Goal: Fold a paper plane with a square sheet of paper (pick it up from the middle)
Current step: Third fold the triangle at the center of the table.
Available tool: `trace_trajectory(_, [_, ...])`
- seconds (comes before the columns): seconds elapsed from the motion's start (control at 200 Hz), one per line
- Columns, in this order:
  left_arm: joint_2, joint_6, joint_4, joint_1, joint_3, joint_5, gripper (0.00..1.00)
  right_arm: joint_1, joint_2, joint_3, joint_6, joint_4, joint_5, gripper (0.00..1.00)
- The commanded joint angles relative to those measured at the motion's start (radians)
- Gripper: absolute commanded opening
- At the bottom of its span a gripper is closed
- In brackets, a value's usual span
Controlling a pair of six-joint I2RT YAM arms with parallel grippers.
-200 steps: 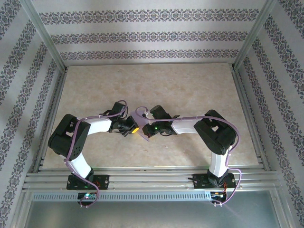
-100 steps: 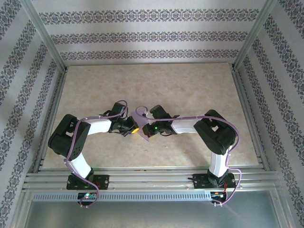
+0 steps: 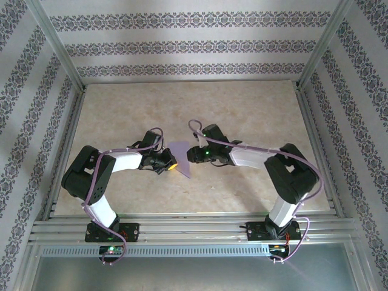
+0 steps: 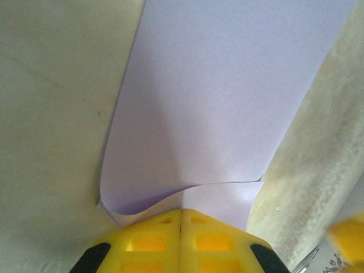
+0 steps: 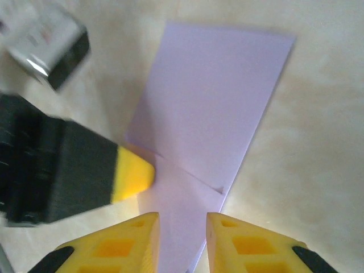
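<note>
From above, the folded paper point(image 3: 182, 151) is seen lying flat on the beige table point(image 3: 242, 109), between the left gripper point(image 3: 172, 164) and the right gripper point(image 3: 191, 156), inside walls point(image 3: 182, 45) papered in ornamental stripes. In the left wrist view, the left gripper point(image 4: 181, 227) is clenched, its yellow fingers pressed together, and the paper point(image 4: 227, 102) is met at its near edge, where one layer curls upward (whether that edge is pinched cannot be told). In the right wrist view, the right gripper point(image 5: 182, 224) is held released, jaws apart and grasping nothing, just above the paper point(image 5: 210, 108), whose left edge is touched by the left gripper point(image 5: 139, 173).
</note>
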Motion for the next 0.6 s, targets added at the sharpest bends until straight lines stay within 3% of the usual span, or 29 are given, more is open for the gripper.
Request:
trace_trajectory(0.0, [0.064, 0.019, -0.094, -0.013, -0.020, -0.075, 0.06, -0.002, -0.064, -0.032, 0.070, -0.033, 0.000, 0.29])
trace_trajectory(0.17, [0.063, 0.022, -0.087, -0.012, -0.020, -0.069, 0.06, 0.034, -0.046, -0.019, 0.111, -0.032, -0.147, 0.21])
trace_trajectory(0.345, [0.060, 0.024, -0.086, -0.011, -0.024, -0.070, 0.06, 0.082, 0.013, 0.002, 0.133, -0.023, -0.176, 0.08])
trace_trajectory(0.595, [0.056, 0.024, -0.087, -0.012, -0.032, -0.070, 0.06, 0.109, 0.107, 0.040, 0.137, -0.025, -0.175, 0.01])
